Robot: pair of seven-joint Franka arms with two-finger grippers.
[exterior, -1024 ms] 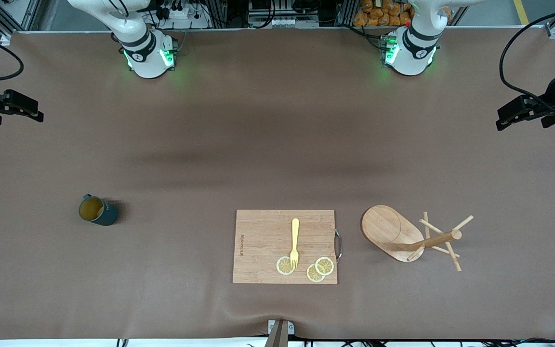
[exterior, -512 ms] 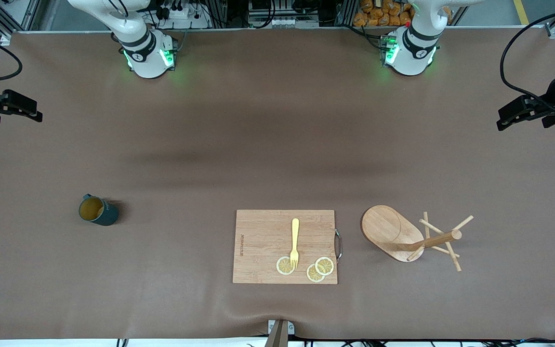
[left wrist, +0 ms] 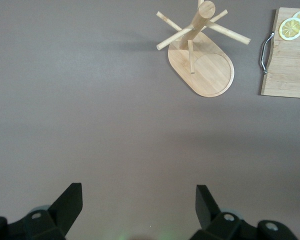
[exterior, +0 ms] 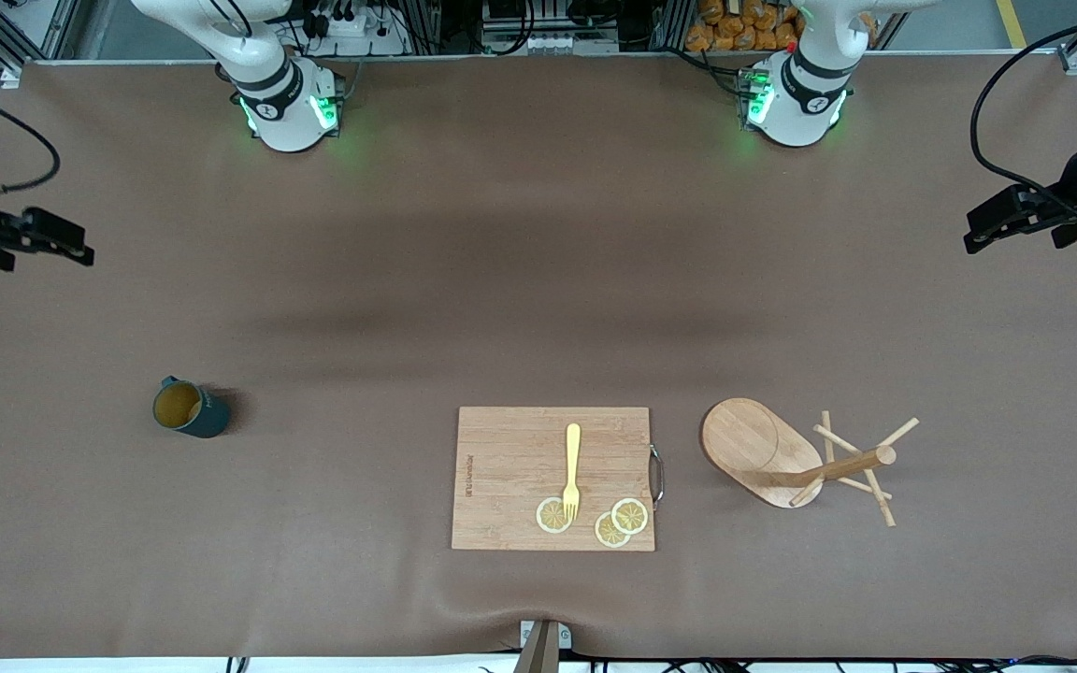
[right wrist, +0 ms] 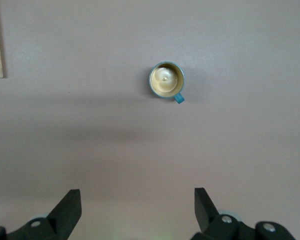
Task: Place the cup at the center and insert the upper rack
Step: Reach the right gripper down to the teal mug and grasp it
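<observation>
The two dark fingers of the right gripper (right wrist: 135,207) are spread wide apart, and nothing is held between them. This gripper (exterior: 57,241) is kept up in the air over the bare table (exterior: 501,262) at the right arm's end. The fingers of the left gripper (left wrist: 137,202) are spread wide too, with nothing between them. That gripper (exterior: 992,224) is kept up over the table at the left arm's end.

The table is covered with a smooth brown mat. The cup (exterior: 189,408) is set upright on the mat toward the right arm's end, well apart from everything else. It is a small round mug, dark teal on the outside and tan inside, and a little handle is seen on its side. In the right wrist view the cup (right wrist: 166,81) is seen from above as a round ring.

The upper rack (exterior: 786,458) is found toward the left arm's end, beside the cutting board (exterior: 510,467). It is made of light wood. Its base is a flat oval, one round post is fixed in it, and thin pegs are stuck out at angles near the top of the post (left wrist: 200,20).

The cutting board is a flat wooden rectangle with a small metal handle (exterior: 657,475) on the edge nearest the rack. A yellow fork (exterior: 572,470) and three round lemon slices (exterior: 621,522) are laid on it.
</observation>
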